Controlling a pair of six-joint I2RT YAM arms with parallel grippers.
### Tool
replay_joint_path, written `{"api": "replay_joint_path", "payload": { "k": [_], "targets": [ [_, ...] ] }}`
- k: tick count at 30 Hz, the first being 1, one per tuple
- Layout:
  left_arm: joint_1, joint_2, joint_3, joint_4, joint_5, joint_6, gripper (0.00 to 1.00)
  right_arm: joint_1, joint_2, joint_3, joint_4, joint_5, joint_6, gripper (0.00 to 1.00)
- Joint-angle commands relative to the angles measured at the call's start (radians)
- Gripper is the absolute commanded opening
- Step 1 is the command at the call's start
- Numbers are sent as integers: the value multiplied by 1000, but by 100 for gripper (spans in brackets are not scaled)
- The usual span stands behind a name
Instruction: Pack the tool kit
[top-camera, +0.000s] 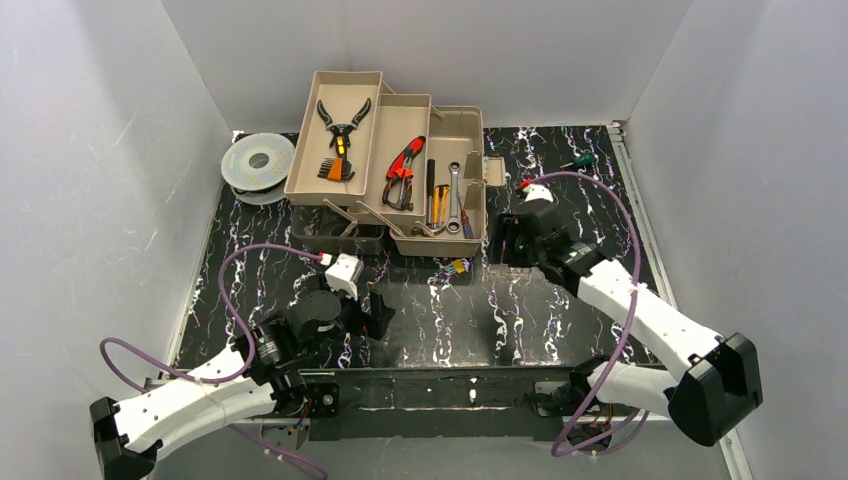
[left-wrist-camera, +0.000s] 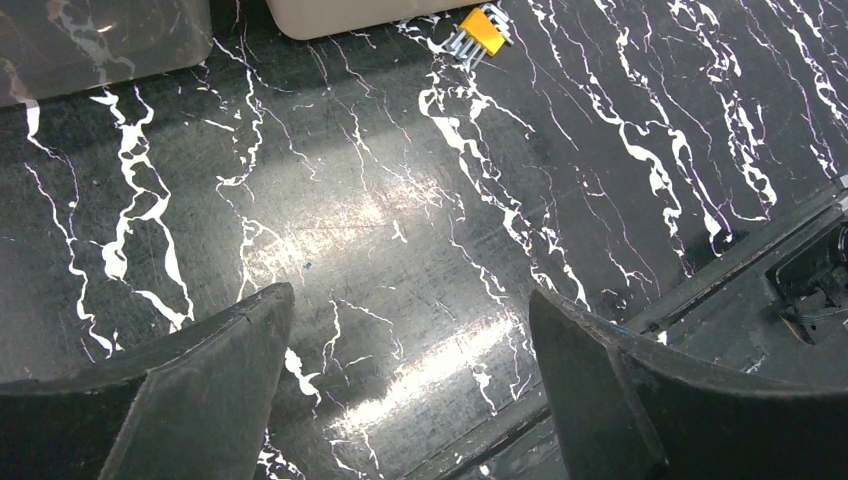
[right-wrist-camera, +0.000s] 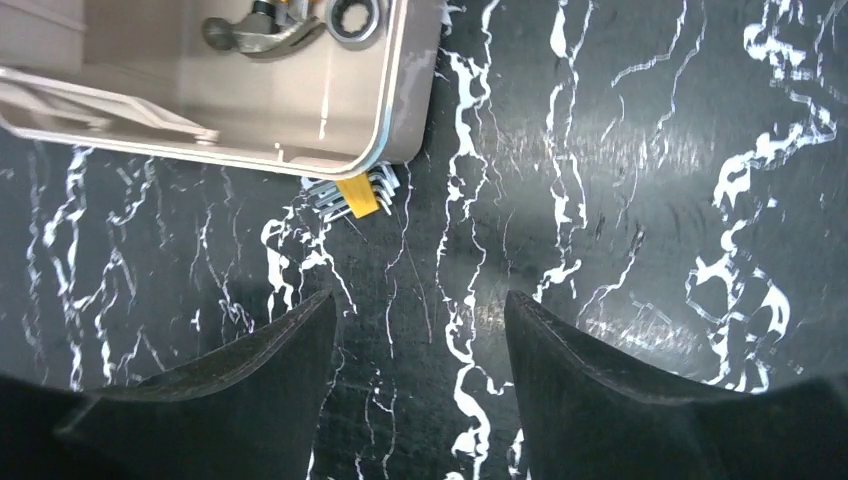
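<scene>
Right gripper (right-wrist-camera: 417, 300), jaws apart, hangs near the hex keys (right-wrist-camera: 358, 193) beside the toolbox (right-wrist-camera: 250, 100), likely lining up a grab; left gripper (left-wrist-camera: 410, 295) waits, spread too.

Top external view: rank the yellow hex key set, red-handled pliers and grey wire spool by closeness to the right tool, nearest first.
1. yellow hex key set, on the table just left of the right tool.
2. red-handled pliers, in the middle tray, farther back and left.
3. grey wire spool, farthest left, at the back.
</scene>
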Motion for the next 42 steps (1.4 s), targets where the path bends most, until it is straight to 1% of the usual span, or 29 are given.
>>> {"api": "replay_joint_path", "payload": {
  "k": [1,3,6,9,12,15,19,23,25,28,31,34,36,39,42],
  "targets": [
    [4,4,-22,37,-20,13,87,122,62,7,7,287,182,72],
    [4,-3,-28,34,-21,10,87,208,116,5,-13,384,269,74],
    [4,-32,-33,13,-33,6,87,278,200,10,12,437,327,74],
    [4,-77,-35,-22,-58,-2,87,292,315,60,25,428,329,72],
    [4,-136,-27,-73,-92,-9,87,311,427,131,27,457,298,71],
    [4,-190,-10,-122,-120,-11,87,323,498,170,60,460,269,72],
    [4,-232,4,-142,-131,-7,87,329,562,181,144,436,232,72],
    [4,-233,10,-142,-130,-2,88,352,607,188,246,419,161,72],
    [3,-226,11,-142,-129,0,88,359,621,192,270,417,147,72],
    [4,-210,11,-139,-132,4,88,360,690,219,268,422,151,72],
    [4,-211,7,-139,-134,5,88,360,744,231,217,469,197,72],
    [3,-221,-1,-140,-135,5,88,346,756,204,150,523,282,74],
    [4,-228,-5,-142,-136,2,88,318,739,167,128,529,321,74],
    [3,-232,-10,-141,-135,-1,88,266,680,92,102,532,372,74],
    [4,-224,-10,-138,-134,0,88,228,588,5,96,537,411,74]
  ]
}}
